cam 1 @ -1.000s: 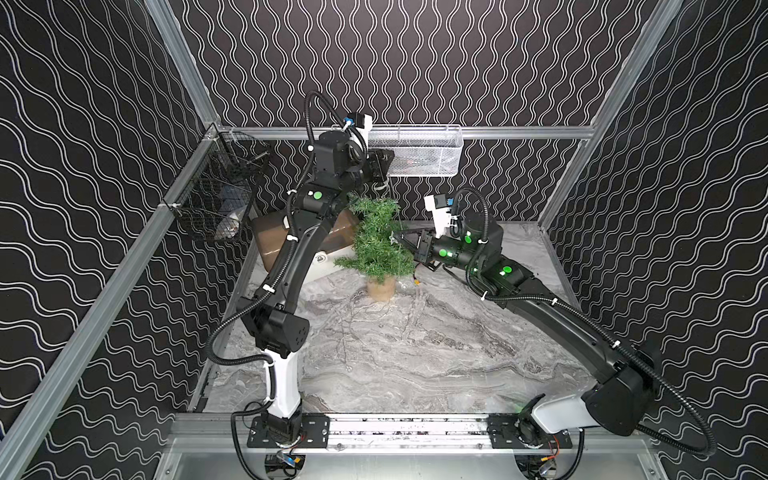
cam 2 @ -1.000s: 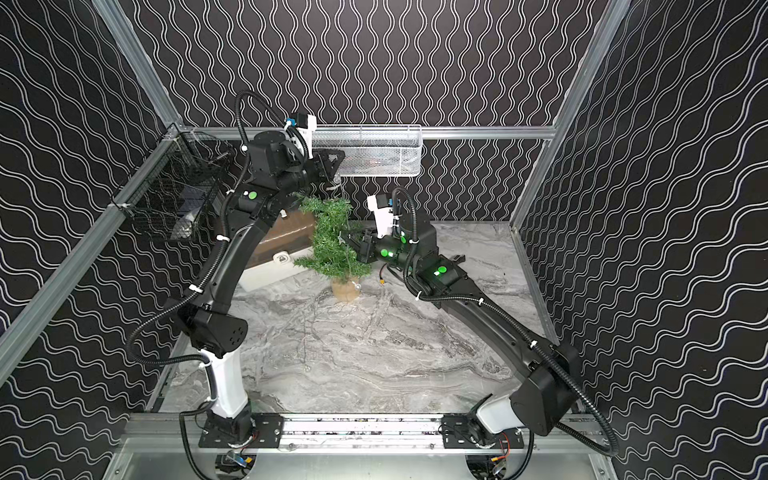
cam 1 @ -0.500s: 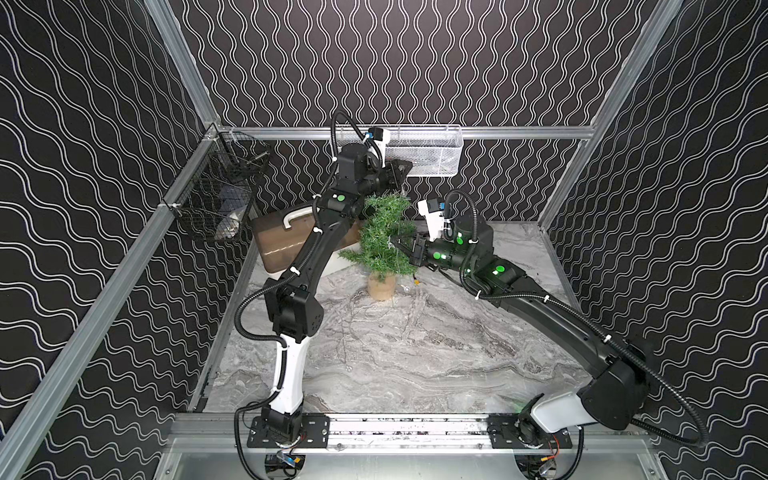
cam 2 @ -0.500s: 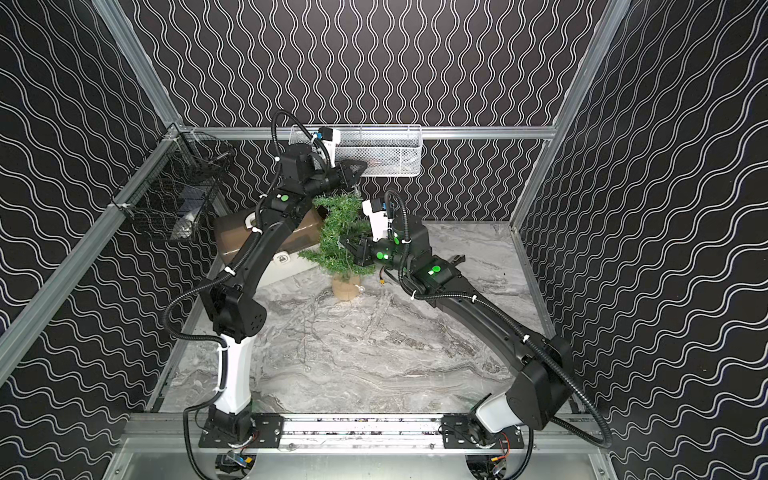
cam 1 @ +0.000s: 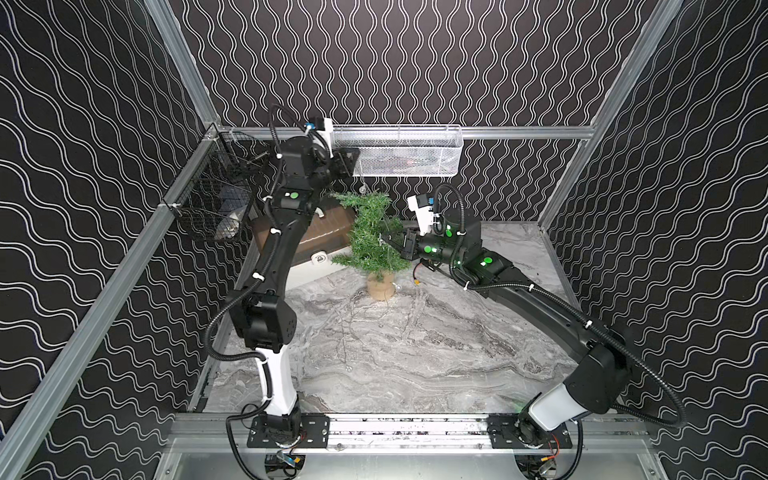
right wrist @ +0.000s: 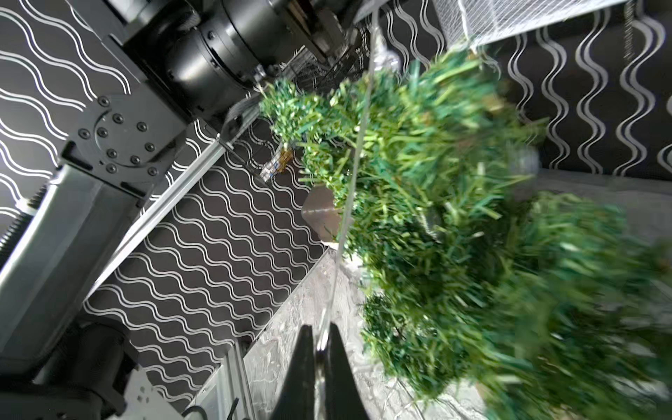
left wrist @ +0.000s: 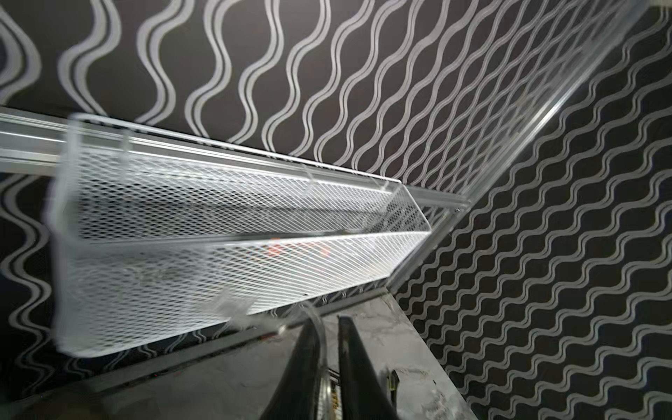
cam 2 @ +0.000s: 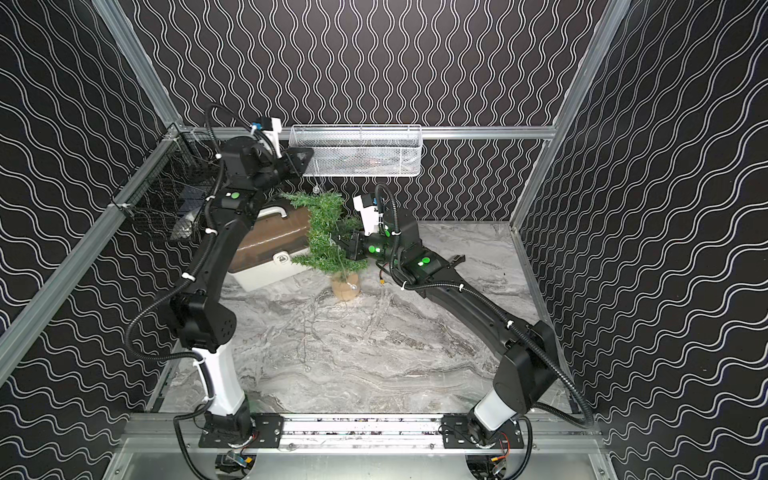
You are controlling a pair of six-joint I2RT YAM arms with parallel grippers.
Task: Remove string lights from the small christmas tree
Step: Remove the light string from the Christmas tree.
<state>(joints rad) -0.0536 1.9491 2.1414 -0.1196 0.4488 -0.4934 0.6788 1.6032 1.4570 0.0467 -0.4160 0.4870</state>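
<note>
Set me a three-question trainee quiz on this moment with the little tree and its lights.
1. True or false: the small green bushy christmas tree lies on its side on the grey marbled table.
2. The right gripper is shut on: A) a green branch; B) the thin silvery string lights; C) nothing.
3. Which gripper is up beside the white wire-mesh basket on the back wall?
Key: 1 false, the tree stands on its tan burlap base; 2 B; 3 the left gripper.

Front of the table (cam 1: 436, 365) is open; tree (cam 1: 368, 237), box (cam 1: 328, 232) and basket (cam 1: 399, 151) crowd the back, lights (cam 1: 363, 189) strung above the tree
</note>
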